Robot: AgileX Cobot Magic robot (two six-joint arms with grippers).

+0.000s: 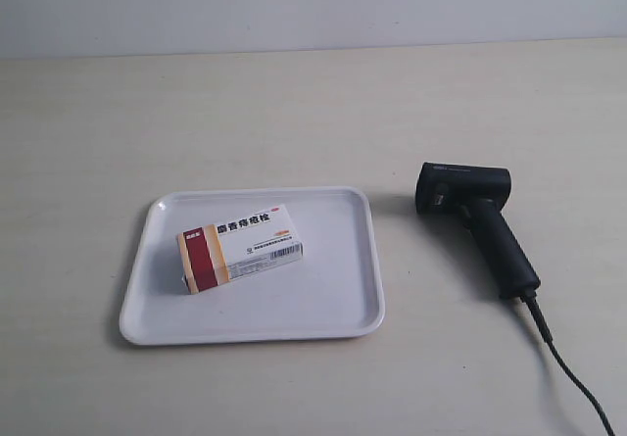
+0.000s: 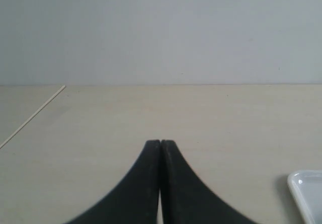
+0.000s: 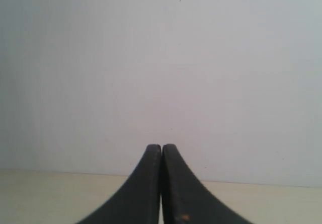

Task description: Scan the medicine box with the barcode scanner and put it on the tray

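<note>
Exterior view: the box (image 1: 239,247) lay flat inside the tray (image 1: 343,304), red band toward the view's left, barcode side facing the near edge. The scanner (image 1: 477,223) lay on the table (image 1: 294,113) just beside the tray at the view's right — cable (image 1: 573,377) trailing toward the near edge.

Left wrist view: left gripper (image 2: 160,144) clenched, fingertips touching, holding nothing; a tray corner (image 2: 304,194) showed nearby.

Right wrist view: right gripper (image 3: 161,147) likewise clenched and empty — wall (image 3: 161,58) behind it.
</note>
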